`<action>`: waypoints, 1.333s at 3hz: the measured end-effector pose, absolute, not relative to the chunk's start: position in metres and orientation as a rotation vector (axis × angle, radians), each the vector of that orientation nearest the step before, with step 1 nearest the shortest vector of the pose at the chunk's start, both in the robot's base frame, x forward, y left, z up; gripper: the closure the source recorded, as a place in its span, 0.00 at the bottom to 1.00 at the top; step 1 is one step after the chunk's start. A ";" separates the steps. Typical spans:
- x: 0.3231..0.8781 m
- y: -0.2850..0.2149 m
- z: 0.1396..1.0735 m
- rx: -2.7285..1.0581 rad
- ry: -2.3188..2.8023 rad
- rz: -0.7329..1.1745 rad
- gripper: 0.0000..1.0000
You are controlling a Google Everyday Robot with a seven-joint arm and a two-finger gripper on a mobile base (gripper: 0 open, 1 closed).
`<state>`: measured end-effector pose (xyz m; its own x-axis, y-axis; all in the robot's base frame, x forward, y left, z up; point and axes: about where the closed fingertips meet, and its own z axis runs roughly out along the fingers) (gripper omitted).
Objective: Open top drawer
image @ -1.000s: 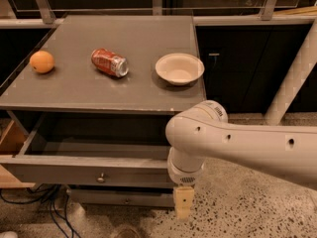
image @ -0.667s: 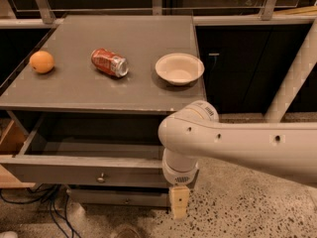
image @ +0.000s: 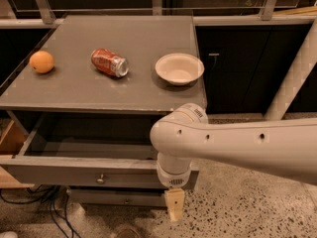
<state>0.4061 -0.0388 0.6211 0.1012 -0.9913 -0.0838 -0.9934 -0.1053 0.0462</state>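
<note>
The top drawer (image: 59, 173) stands pulled out from under the grey table top, and its dark inside shows bare. Its wide grey front has a small round metal knob (image: 101, 179) at the centre. My gripper (image: 174, 205) hangs down from the white arm (image: 237, 145) in front of the drawer front's right end, to the right of the knob and apart from it. The arm hides the drawer's right corner.
On the table top (image: 124, 90) lie an orange (image: 41, 62) at the left, a red soda can (image: 109, 62) on its side and a white bowl (image: 179, 68) at the right. A slimmer drawer front (image: 119, 198) sits below. Cables (image: 29, 202) lie on the floor at the left.
The arm and gripper have shifted a little to the left along the drawer front. The drawer stays pulled out, and the things on the table have not moved.
</note>
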 end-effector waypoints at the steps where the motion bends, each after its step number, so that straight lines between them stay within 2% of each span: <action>1: 0.396 -0.042 0.621 -2.336 2.072 0.182 0.00; 2: 0.370 -0.052 0.627 -2.365 2.050 0.231 0.00; 3: 0.309 -0.072 0.646 -2.416 1.967 0.354 0.00; 4: 0.309 -0.072 0.646 -2.417 1.966 0.353 0.00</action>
